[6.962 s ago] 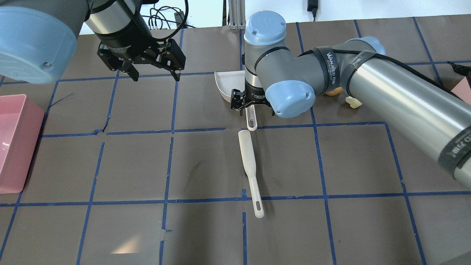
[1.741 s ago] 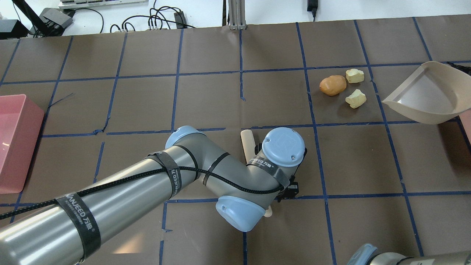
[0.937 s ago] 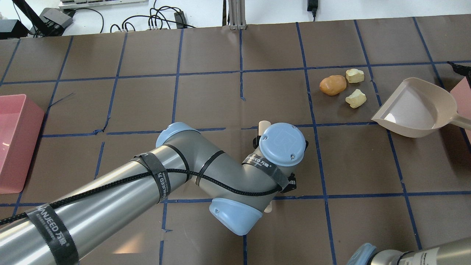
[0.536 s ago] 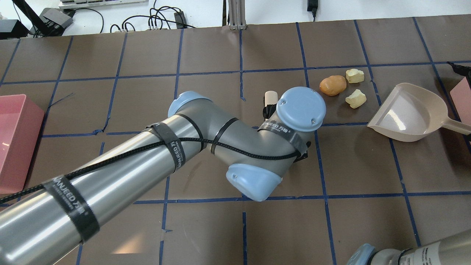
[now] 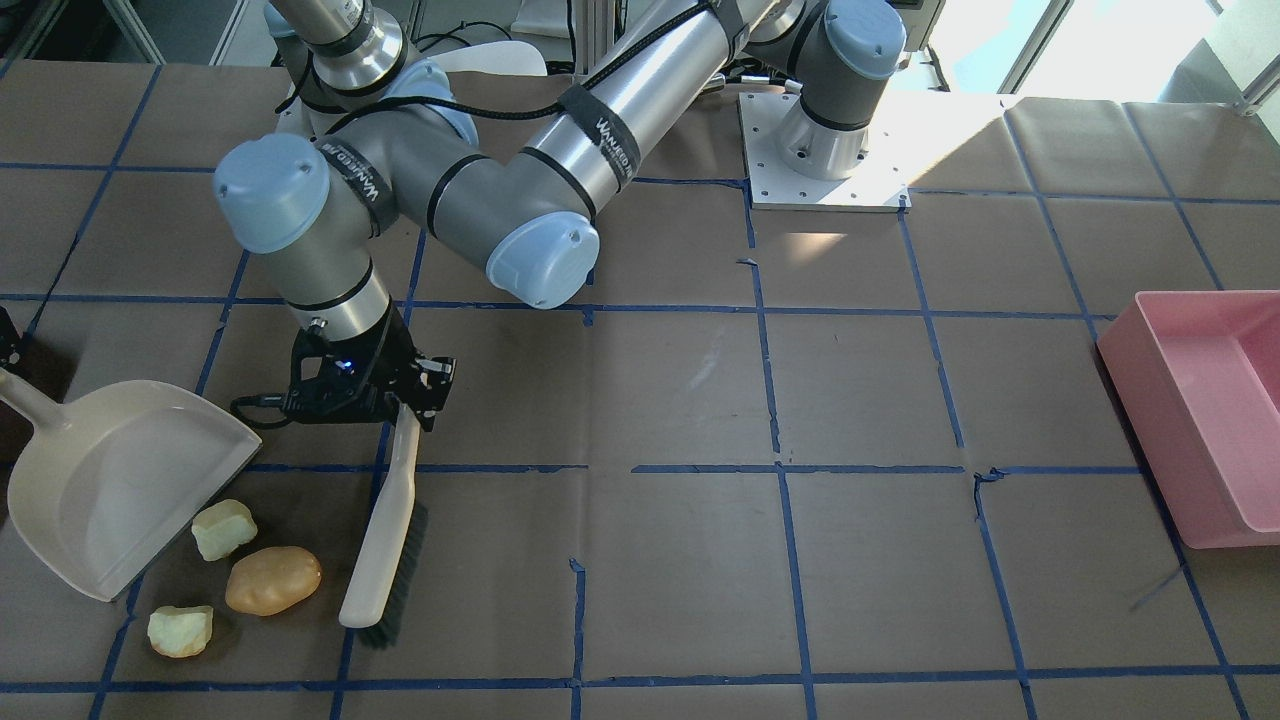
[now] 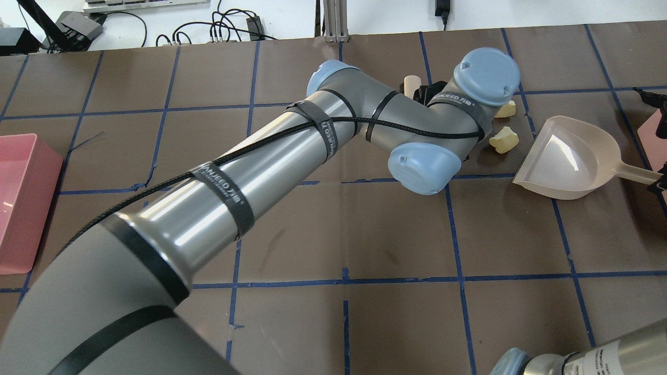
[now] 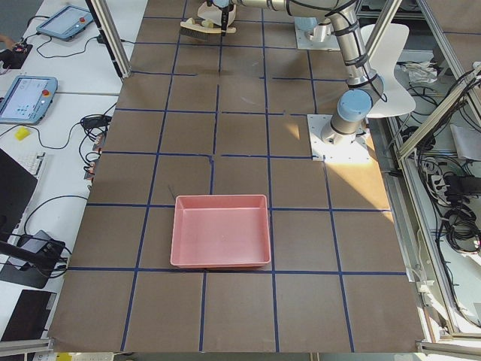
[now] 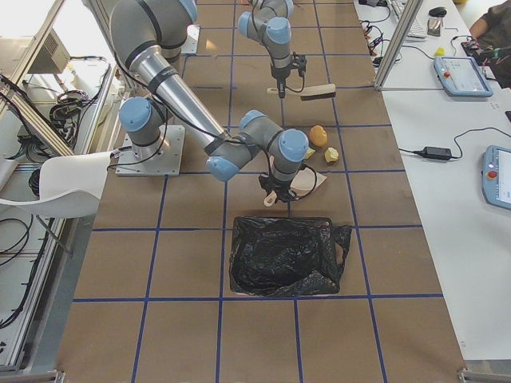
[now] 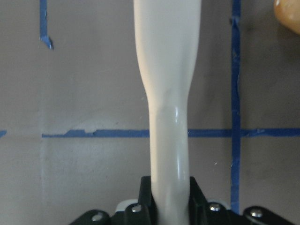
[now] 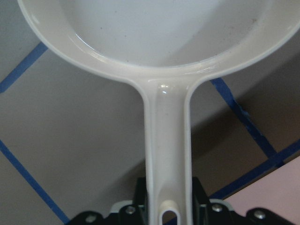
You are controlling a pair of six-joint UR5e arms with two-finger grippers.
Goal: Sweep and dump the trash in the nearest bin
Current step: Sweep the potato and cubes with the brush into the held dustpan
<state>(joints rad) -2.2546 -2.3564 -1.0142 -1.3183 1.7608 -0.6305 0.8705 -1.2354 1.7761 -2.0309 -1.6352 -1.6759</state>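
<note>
The lump (image 5: 272, 579) lies on the tabletop (image 5: 680, 560), with the near chunk (image 5: 223, 529) and the far chunk (image 5: 180, 631) just to its right. The dustpan (image 5: 110, 480) lies further right, its mouth beside them. The brush (image 5: 385, 535) flanks the lump's left. The bin (image 6: 655, 134) lies beyond the dustpan at the right edge, and the tub (image 5: 1160, 440) sits far left.

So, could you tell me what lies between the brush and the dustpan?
Three lumps of trash, seen in the front-facing view: a yellow-green chunk, an orange lump and a second yellow-green chunk.

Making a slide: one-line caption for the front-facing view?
Left end effector holds a cream long-handled brush beside an orange-tan lump and two yellow-green spongy chunks, opposite a beige dustpan.
</note>
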